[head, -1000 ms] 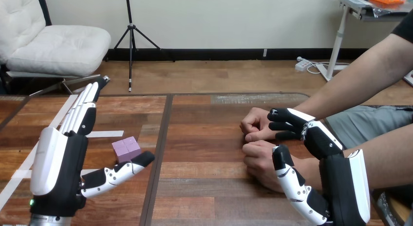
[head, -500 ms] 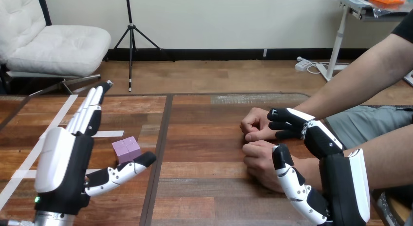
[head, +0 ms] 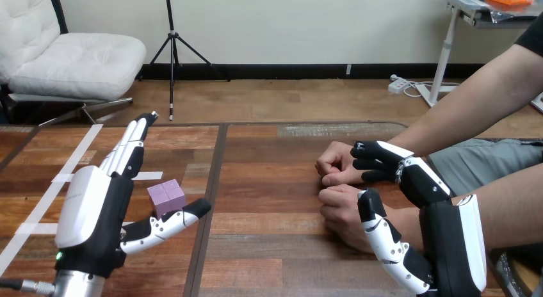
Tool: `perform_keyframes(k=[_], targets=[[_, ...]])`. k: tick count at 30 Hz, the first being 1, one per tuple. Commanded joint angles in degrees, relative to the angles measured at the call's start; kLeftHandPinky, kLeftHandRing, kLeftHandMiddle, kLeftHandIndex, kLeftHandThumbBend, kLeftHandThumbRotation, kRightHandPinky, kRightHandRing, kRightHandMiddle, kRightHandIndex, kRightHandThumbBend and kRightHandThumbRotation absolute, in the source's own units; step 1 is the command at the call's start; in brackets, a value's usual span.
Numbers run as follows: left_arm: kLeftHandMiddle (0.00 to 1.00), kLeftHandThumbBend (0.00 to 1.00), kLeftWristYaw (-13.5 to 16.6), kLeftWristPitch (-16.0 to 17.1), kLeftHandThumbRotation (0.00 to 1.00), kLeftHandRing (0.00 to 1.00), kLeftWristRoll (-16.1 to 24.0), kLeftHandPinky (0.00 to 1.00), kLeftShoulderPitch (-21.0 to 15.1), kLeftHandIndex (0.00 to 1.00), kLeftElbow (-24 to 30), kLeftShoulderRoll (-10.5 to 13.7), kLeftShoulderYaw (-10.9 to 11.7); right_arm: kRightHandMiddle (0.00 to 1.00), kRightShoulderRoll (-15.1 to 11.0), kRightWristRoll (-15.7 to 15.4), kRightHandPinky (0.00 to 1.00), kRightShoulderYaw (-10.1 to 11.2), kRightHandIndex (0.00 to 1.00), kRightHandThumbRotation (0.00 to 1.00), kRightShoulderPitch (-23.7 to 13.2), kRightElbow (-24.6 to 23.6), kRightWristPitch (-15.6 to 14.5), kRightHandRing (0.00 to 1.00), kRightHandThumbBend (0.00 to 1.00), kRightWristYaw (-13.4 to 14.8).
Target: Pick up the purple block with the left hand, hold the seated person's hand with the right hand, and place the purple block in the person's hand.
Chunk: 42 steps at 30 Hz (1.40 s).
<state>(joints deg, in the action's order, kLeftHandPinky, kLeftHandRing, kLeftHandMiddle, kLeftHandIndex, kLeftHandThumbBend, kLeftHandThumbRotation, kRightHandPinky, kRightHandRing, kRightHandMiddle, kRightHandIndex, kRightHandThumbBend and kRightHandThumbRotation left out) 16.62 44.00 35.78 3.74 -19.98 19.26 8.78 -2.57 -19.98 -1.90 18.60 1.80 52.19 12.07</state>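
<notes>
A purple block (head: 166, 196) lies on the wooden table (head: 275, 246) left of the middle. My left hand (head: 96, 214) stands open beside it, fingers straight and pointing away, thumb stretched out just in front of the block; the block sits apart in the gap. The person's two fists rest on the table at the right, the nearer one (head: 339, 210) and the farther one (head: 336, 164). My right hand (head: 426, 188) is in the air, in front of both fists as I see them: curled fingers before the farther one, thumb before the nearer one.
Strips of white tape (head: 144, 176) lie on the table around the block. A dark seam (head: 211, 201) runs down the tabletop between the block and the person's hands. The person's forearms come in from the right edge.
My left hand has slid right and a little forward, closing in on the purple block. The block, my right hand and the person's fists have stayed put.
</notes>
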Motion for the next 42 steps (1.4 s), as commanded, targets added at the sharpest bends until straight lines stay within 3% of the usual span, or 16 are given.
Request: perform_keyframes(k=[1,15,42], targets=[[0.96,0.87,0.58,-0.73,0.70,0.91,-0.82,0.86,-5.20,0.96,-1.67,2.40,-1.67,0.72,0.30,0.99,0.61,-0.01,0.72,0.53,-3.60,0.00,0.96,0.68,0.32,0.28],[0.96,0.87,-0.92,-2.63,0.72,0.91,-2.21,0.85,-9.08,0.96,-6.51,4.82,-4.58,0.72,0.17,0.83,0.61,-0.01,0.72,0.53,-3.36,-0.47,0.37,0.68,0.31,0.03],[0.96,0.86,2.72,-4.18,0.74,0.92,-0.25,0.86,-14.76,0.97,-13.39,8.25,-9.15,0.71,0.11,1.04,0.62,0.17,0.71,0.52,-3.04,-0.38,0.46,0.68,0.31,0.08]])
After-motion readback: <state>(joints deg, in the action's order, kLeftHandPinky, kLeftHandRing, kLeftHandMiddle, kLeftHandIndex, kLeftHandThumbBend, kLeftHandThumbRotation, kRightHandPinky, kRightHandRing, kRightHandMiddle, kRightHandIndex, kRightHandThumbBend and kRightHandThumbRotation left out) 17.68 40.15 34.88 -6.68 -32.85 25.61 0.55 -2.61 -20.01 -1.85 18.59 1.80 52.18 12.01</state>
